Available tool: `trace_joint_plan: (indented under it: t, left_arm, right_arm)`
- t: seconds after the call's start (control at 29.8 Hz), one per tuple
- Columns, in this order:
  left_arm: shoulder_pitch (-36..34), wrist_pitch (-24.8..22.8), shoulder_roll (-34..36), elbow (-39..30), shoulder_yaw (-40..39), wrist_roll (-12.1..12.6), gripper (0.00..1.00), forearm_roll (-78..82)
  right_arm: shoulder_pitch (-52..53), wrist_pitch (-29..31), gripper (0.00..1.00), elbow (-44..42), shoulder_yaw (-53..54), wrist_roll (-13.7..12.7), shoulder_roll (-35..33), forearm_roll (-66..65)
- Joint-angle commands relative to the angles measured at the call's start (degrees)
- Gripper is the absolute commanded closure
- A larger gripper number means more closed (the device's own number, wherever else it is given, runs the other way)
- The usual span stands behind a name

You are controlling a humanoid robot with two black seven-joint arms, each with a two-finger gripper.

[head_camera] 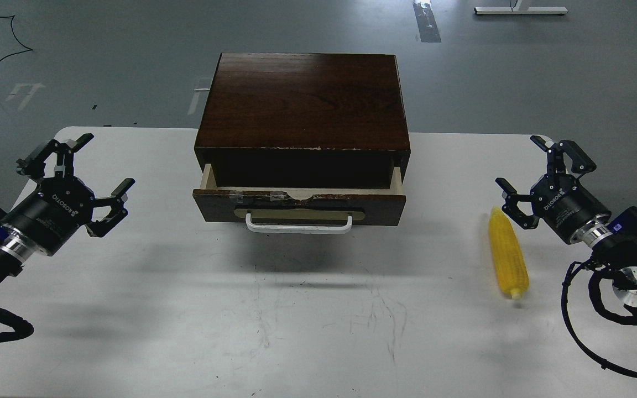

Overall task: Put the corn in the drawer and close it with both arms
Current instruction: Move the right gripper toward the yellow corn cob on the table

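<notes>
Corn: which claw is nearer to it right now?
Right. The right claw hovers just beside the corn, open. The left claw is far across the table, beyond the drawer.

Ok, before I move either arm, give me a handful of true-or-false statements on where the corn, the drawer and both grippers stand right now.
1. The corn lies on the white table, outside the drawer. True.
2. The drawer is shut. False: it is pulled partly out.
3. The right gripper holds the corn. False: it is open, empty, beside the cob.
4. The left gripper is open and holds nothing. True.
5. The corn is left of the drawer. False: it lies right of it.
</notes>
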Motion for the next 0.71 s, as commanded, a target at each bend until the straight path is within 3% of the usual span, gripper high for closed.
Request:
trace_joint_plan:
  t: [0.0,0.24,0.4,0.67]
  left_arm:
    - [0.01,0.0,-0.31,0.01,-0.17,0.08,0.02,0.1]
    - [-0.51,0.0,-0.67,0.44,-0.17,0.26,0.02,0.19]
    - [-5.52,0.0,-0.58,7.03,0.01,0.0,0.02,0.19]
    - [-10.53,0.0,-0.49,8.27,0.63,-0.18,0.02,1.94]
  right_arm:
    - [0.16,0.0,0.0,-0.01,0.33,-0.02,-0.28,0.0]
    - [1.13,0.0,0.0,-0.01,0.42,-0.02,-1.77,-0.53]
    - [4.55,0.0,0.0,1.13,0.42,-0.02,-6.86,-9.92]
    - [8.95,0.0,0.0,5.09,0.42,-0.02,-17.75,-40.89]
